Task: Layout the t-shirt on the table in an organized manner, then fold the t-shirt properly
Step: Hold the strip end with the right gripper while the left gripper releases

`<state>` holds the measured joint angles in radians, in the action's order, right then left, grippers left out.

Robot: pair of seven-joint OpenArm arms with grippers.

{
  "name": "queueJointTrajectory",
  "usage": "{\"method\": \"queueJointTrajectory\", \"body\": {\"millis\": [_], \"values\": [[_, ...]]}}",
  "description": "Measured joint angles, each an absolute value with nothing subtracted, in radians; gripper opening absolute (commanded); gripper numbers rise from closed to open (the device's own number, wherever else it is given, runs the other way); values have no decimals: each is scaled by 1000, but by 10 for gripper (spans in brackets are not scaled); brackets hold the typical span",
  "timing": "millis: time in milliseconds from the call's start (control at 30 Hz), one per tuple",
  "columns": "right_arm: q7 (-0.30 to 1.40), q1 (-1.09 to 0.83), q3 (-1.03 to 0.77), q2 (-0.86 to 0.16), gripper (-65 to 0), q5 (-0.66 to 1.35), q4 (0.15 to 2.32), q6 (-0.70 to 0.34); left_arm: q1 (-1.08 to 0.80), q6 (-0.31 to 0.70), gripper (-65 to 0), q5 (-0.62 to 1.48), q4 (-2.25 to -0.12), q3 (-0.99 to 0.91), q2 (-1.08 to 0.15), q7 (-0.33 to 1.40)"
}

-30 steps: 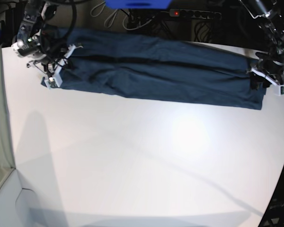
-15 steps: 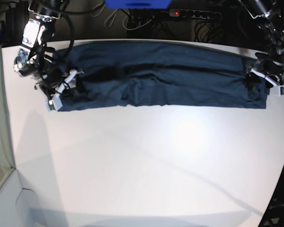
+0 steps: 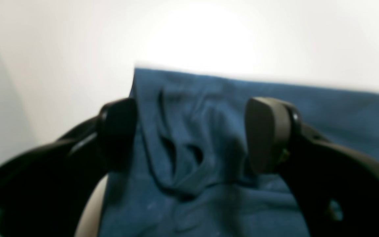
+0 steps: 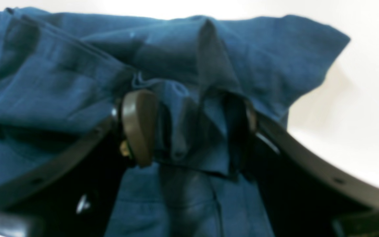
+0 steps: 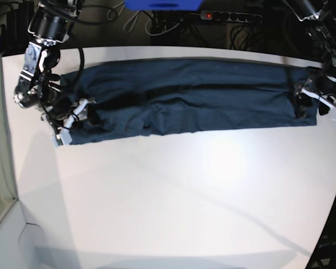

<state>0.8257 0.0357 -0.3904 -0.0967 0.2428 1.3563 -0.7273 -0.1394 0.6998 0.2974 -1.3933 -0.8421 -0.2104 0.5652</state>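
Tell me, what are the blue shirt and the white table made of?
The t-shirt looks like soft woven or knitted cloth, likely cotton: it wrinkles and bunches into folds. The table looks hard and smooth with a matte white finish, perhaps laminate or painted board; it shows only a soft glare.

2 arms extended, 1 at each side of our workspace.
Our left gripper [image 3: 189,135] has its jaws spread wide; our right gripper [image 4: 189,131] has its jaws parted, cloth bunched between them.

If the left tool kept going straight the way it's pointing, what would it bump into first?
Probably the t-shirt. The left tool stands open, with bunched blue cloth right between and ahead of its fingers; bare table lies beyond. Depth is hard to judge.
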Motion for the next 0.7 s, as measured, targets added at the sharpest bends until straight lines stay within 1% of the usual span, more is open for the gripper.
{"method": "queueJointTrajectory", "body": {"millis": [100,300,433,700], "values": [[826,36,-390,-97,-296,242,1356,-728,-158,700,-152,296,-1393,-847,-215,573],[823,36,-390,-97,-296,242,1356,-728,-155,693,-152,296,-1323,-944,-219,564],[823,36,-390,-96,-296,241,1356,-728,-153,700,-152,274,-1238,-937,-236,563],[820,33,-390,-96,-296,242,1356,-728,-120,693,-153,262,-1217,-935,-244,565]]}}
